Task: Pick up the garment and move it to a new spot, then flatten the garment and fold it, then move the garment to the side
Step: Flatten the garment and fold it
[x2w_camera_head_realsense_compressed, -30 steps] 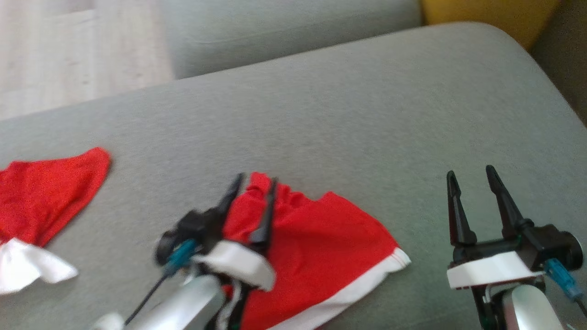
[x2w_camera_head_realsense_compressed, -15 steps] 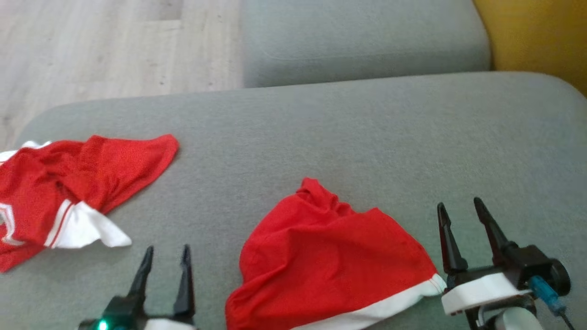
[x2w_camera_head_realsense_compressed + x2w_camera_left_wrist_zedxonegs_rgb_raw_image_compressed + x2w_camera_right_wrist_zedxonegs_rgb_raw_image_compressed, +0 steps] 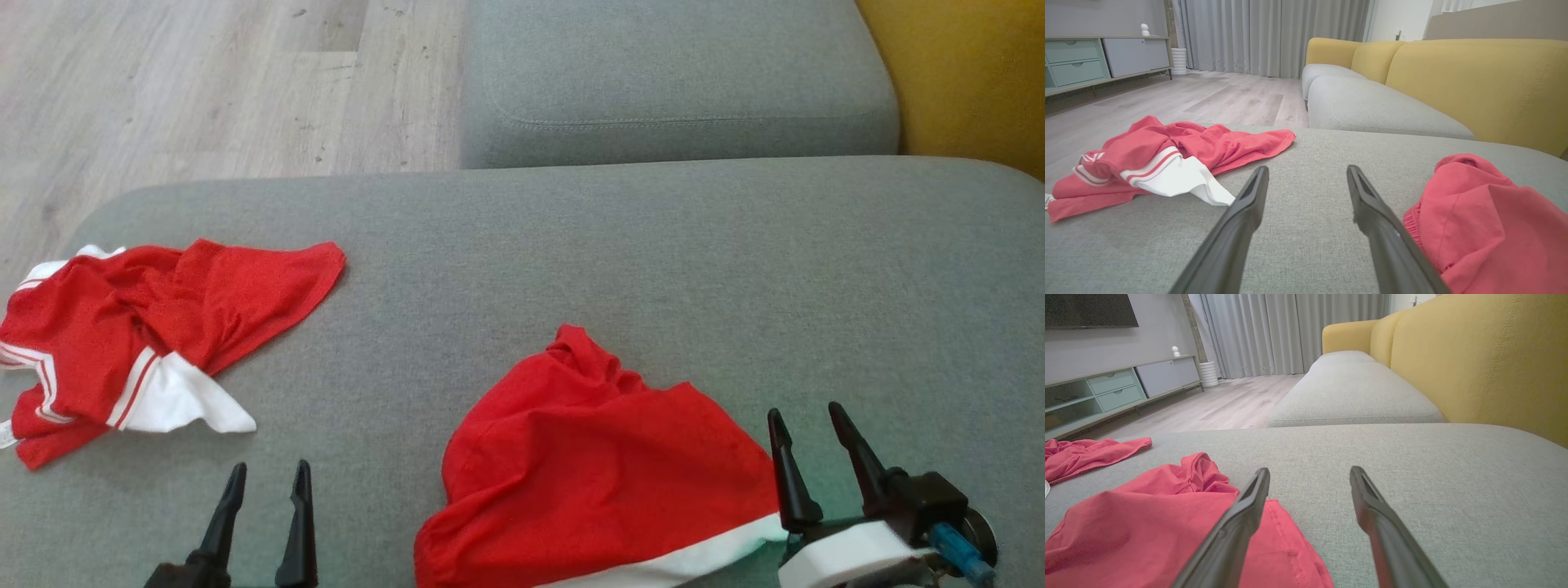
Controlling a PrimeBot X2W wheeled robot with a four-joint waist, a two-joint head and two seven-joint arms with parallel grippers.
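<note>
On the grey cushion (image 3: 571, 245), left gripper (image 3: 271, 469) and right gripper (image 3: 803, 412) flank the red garment (image 3: 588, 457), both parted, empty

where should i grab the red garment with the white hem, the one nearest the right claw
Probably the white hem corner of the red garment, coming from its right side with the right claw. That corner lies flat at the cloth's edge on the grey cushion, beside the open claw, while the far end is bunched.
</note>
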